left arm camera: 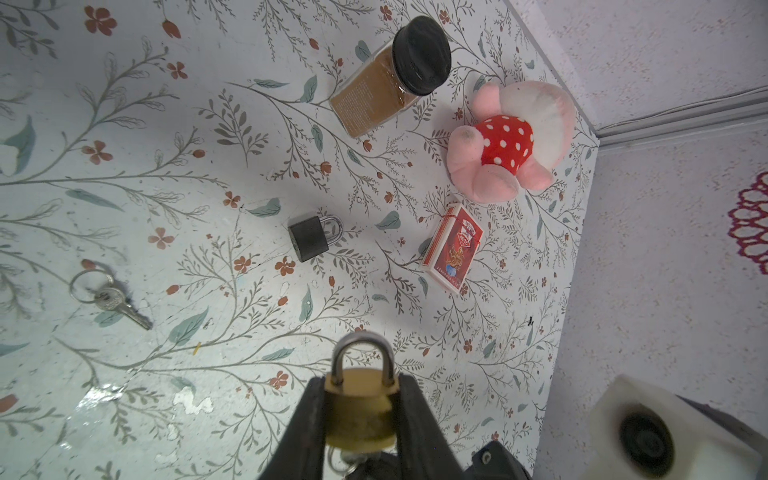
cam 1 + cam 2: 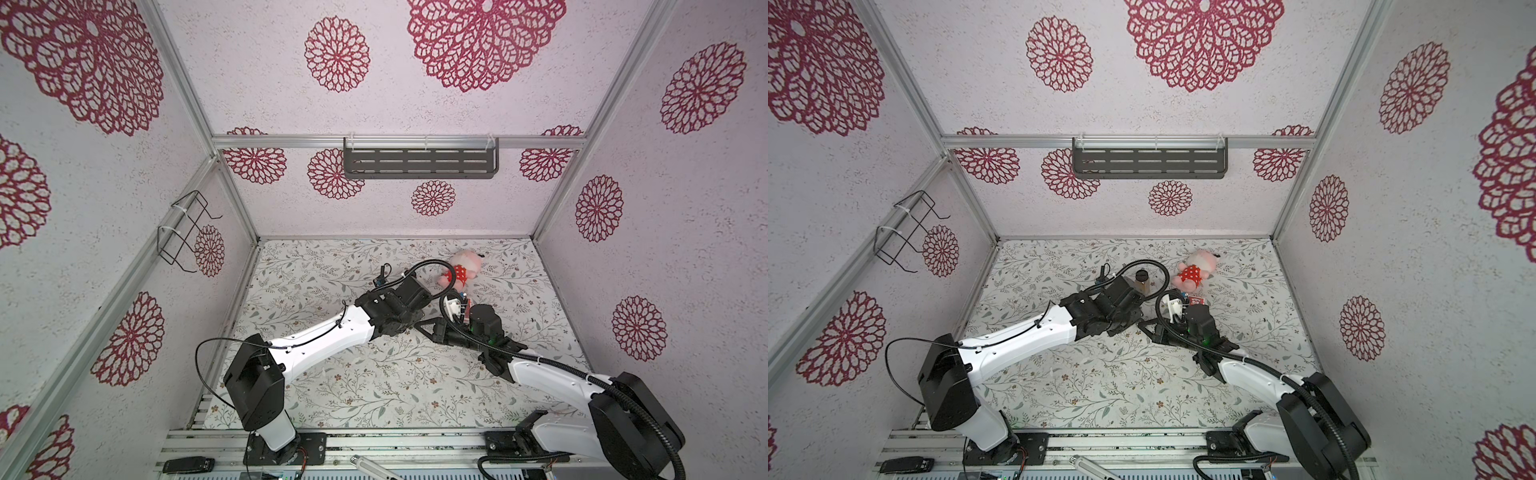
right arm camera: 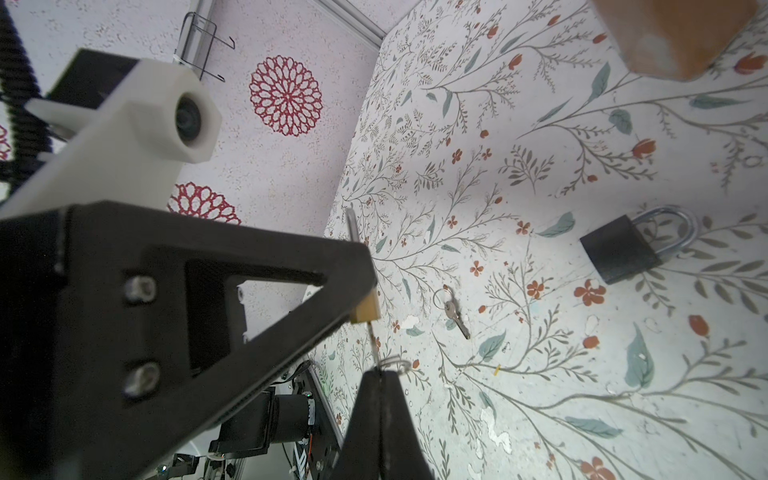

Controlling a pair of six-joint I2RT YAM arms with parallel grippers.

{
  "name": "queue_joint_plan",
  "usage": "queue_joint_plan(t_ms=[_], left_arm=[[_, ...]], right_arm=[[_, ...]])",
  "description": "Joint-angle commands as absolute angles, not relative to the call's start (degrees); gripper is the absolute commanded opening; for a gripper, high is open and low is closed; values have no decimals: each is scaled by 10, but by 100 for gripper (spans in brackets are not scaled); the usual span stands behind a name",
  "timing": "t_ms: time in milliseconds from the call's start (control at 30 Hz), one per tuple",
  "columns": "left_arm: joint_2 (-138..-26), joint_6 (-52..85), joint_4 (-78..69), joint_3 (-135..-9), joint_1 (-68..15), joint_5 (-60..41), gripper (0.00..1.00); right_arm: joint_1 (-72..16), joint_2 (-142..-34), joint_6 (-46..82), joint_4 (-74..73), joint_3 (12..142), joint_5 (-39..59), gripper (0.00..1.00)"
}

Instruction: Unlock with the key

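Brass padlock point(image 1: 360, 411) clamped in left gripper point(image 1: 360, 380), black padlock point(image 1: 309, 240) on table point(image 1: 124, 166): two. One key point(image 3: 372, 345) pinched in right gripper point(image 3: 380, 376); second key point(image 3: 456, 318) loose.

Brass padlock point(image 1: 359, 409), silver key point(image 3: 372, 345), floral tabletop point(image 1: 124, 166)

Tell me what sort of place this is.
Probably a robot-manipulation test booth: aluminium frame around wallpapered walls, left arm and right arm bolted to a rail, props like a black padlock and plush toy.
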State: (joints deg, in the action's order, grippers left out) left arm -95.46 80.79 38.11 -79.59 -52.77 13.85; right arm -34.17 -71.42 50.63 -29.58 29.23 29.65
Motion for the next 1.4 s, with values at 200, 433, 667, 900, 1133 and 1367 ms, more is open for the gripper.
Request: queue_joint_plan(t_ms=[200, 433, 667, 900, 1133, 1367], left_arm=[[-963, 809, 328, -808, -557, 52, 0], [-964, 800, 341, -818, -553, 66, 0], [-951, 787, 362, -811, -540, 131, 0], [-948, 789, 360, -808, -531, 156, 0], [-946, 795, 349, -804, -531, 159, 0], [-943, 796, 348, -804, -531, 160, 0]], right_arm=[[-357, -707, 484, -324, 344, 232, 0], [-360, -685, 477, -317, 329, 213, 5], [-360, -665, 453, -291, 316, 234, 12], [-360, -629, 468, -274, 291, 225, 19], [-360, -642, 521, -292, 284, 215, 20], [-360, -667, 537, -311, 288, 212, 17]])
